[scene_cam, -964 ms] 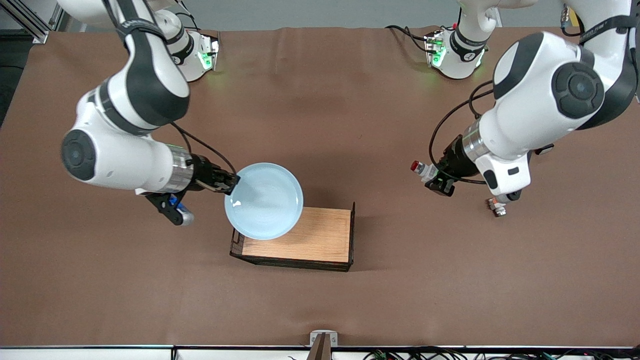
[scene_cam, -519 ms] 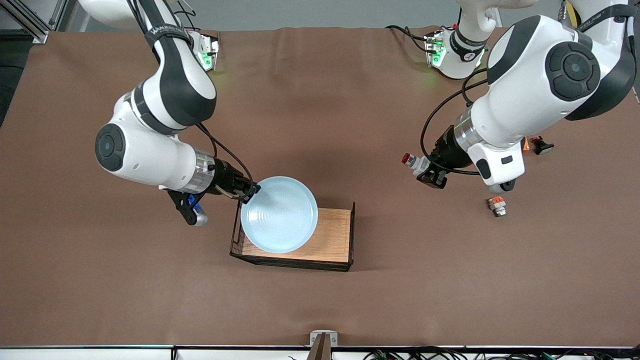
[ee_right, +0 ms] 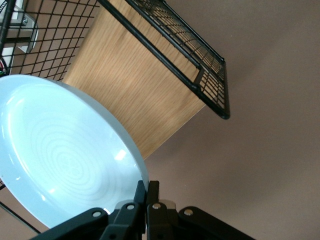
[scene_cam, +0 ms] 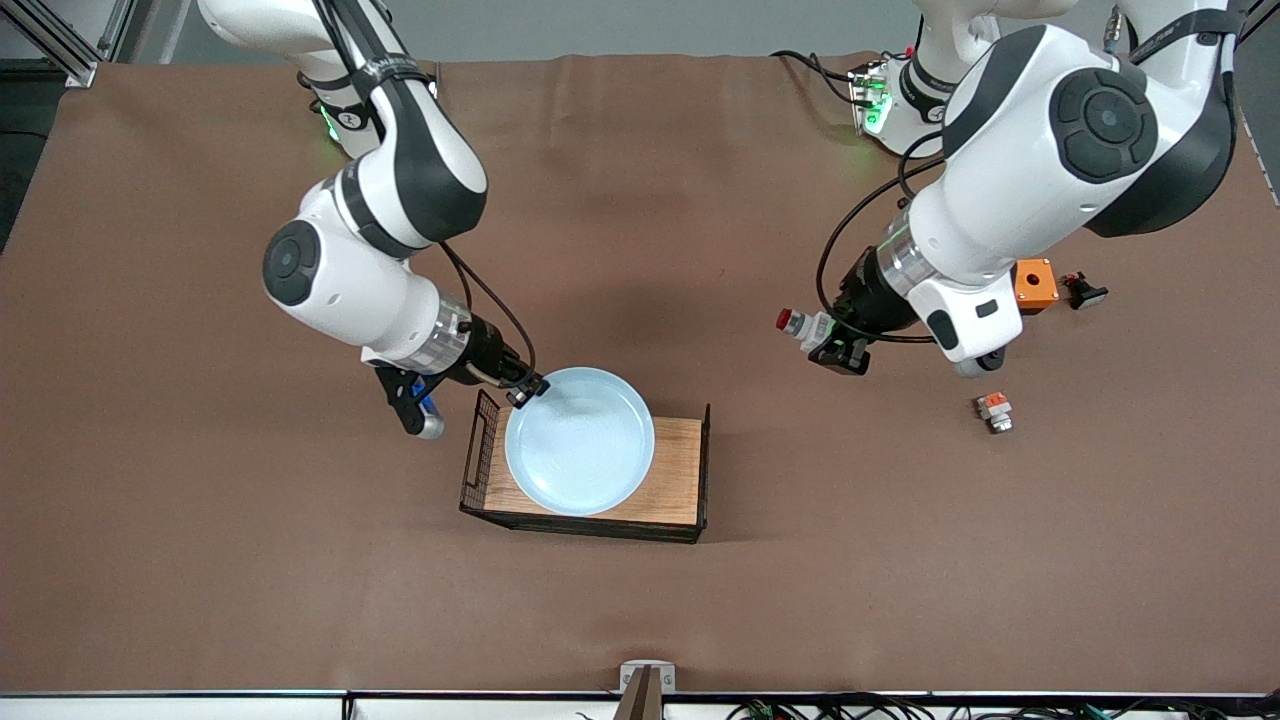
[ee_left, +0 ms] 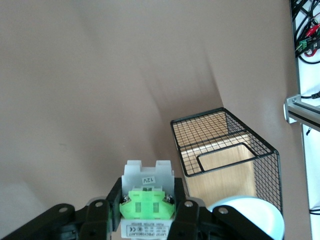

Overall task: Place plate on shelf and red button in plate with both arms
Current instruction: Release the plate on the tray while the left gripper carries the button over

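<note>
Right gripper [scene_cam: 528,388] is clamped on the rim of the plate [scene_cam: 580,455], at the edge facing the right arm's end of the table. It holds the plate up over the wire-sided tray [scene_cam: 678,478] with the wooden floor. The plate covers most of the tray's floor on the right arm's side; a bare strip of wood shows toward the left arm's end. In the right wrist view the fingers [ee_right: 139,196] pinch the pale blue rim [ee_right: 131,150] tight, with the tray's mesh wall [ee_right: 200,65] and wood floor [ee_right: 135,90] below. Whether the plate touches the tray floor can't be told.

Left gripper [scene_cam: 822,335] is clenched around the red button [scene_cam: 800,324], in the air over bare table between the tray and the left arm's base. Red cap points toward the right arm's end of the table. In the left wrist view the button's green patch [ee_left: 146,203] and white body [ee_left: 148,175] sit between the fingers [ee_left: 186,212], tray [ee_left: 225,150] and plate edge [ee_left: 255,212] visible past it.

Also on the table near the left arm's end: an orange box [scene_cam: 1035,283], a small black part [scene_cam: 1082,291] just beside it, and a small part with an orange-red patch [scene_cam: 993,411] nearer the camera than both.
</note>
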`<state>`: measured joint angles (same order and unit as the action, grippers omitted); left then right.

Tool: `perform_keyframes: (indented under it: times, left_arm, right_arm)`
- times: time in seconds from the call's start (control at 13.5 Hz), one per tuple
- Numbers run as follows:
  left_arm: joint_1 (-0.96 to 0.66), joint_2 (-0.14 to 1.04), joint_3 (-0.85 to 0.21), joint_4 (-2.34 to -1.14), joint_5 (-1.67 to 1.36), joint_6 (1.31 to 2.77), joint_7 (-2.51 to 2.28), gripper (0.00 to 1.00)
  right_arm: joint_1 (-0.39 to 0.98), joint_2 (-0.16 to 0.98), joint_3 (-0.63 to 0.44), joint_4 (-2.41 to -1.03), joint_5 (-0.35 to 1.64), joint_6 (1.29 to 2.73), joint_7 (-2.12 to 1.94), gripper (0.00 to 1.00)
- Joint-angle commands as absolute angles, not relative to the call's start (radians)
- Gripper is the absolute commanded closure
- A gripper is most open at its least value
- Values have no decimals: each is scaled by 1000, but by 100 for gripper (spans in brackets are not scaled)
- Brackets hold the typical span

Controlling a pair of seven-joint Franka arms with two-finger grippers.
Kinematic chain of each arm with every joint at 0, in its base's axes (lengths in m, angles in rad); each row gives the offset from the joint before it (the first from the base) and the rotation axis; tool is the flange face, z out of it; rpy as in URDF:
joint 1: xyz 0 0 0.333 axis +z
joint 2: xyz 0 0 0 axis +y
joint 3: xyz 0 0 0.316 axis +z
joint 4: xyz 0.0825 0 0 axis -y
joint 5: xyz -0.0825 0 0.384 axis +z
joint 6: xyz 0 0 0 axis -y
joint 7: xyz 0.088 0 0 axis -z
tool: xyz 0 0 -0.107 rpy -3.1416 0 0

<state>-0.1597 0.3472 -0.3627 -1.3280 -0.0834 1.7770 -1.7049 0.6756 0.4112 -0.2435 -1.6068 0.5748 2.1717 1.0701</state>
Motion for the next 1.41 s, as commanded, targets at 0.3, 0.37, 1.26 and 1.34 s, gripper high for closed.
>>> perform_keyframes:
  times: [0.3,0.37,1.26,1.34]
  left_arm:
    - [-189,413,-362,-1266,-97,1893,-1882,100]
    - [-207,416,-353,-1266,-97,1916,-1897,100]
    - [-245,468,-341,-1266,-91,1985,-1951,100]
    - [-245,468,-341,-1266,-89,1986,-1951,100]
  right_arm:
    - [704,393,-262,-1658,597,2258,1075,100]
    - [704,399,-262,-1657,597,2276,1074,100]
    - [721,376,-261,-1658,589,2201,1134,100]
    - [722,383,-261,-1658,584,2210,1125,100]
